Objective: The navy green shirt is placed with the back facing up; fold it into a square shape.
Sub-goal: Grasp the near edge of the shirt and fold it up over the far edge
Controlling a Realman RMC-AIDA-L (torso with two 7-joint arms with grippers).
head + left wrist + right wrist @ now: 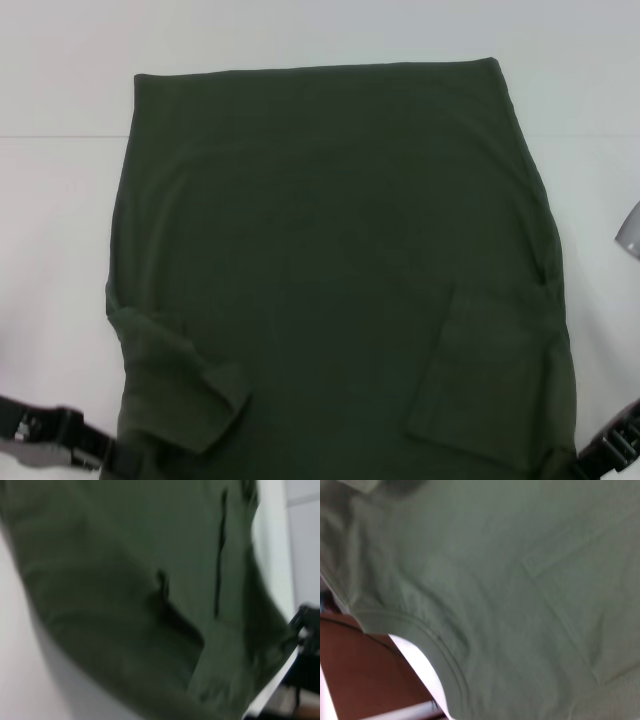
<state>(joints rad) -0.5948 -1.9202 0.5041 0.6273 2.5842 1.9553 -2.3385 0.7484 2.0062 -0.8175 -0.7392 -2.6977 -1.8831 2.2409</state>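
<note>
both sleeves of the navy green shirt [330,250] are folded in on the white surface [60,220]; our left gripper [100,462] and right gripper [600,455] meet its near corners, fingers closed on them; end-to-end folds remain, we judge.

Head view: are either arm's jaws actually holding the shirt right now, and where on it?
Yes, both are. The left gripper and right gripper hold the near corners of the navy green shirt, sleeves folded in.
</note>
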